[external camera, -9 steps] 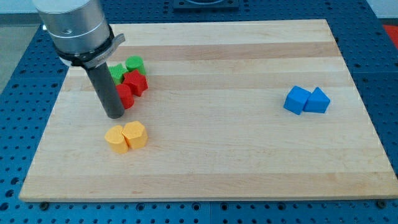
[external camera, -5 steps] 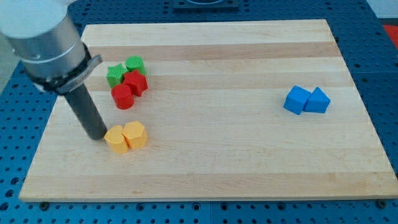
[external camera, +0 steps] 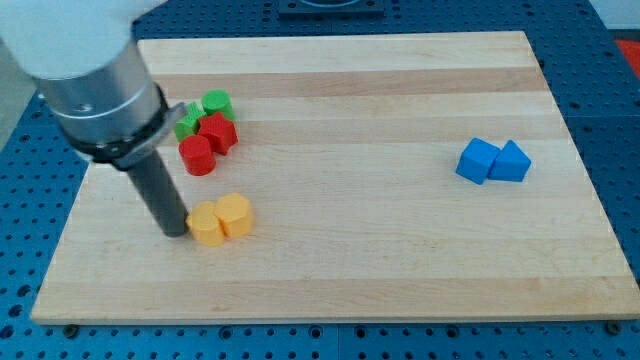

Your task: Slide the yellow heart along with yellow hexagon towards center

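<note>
A yellow hexagon [external camera: 207, 225] and a yellow heart [external camera: 235, 215] lie side by side, touching, at the lower left of the wooden board [external camera: 340, 100]. The hexagon is on the view's right of the heart. My tip [external camera: 176, 232] stands right against the heart's left side. The dark rod rises from it up to the grey arm at the view's upper left.
A cluster of two green blocks [external camera: 215, 103] and two red blocks [external camera: 216, 133] lies just above the yellow pair. The arm partly hides one green block. Two blue blocks [external camera: 479, 160] [external camera: 512, 162] sit touching at the board's right.
My tip moved across from beside the red blocks to the heart's left, then pushed right. The hexagon and heart have slid a little to the right together.
</note>
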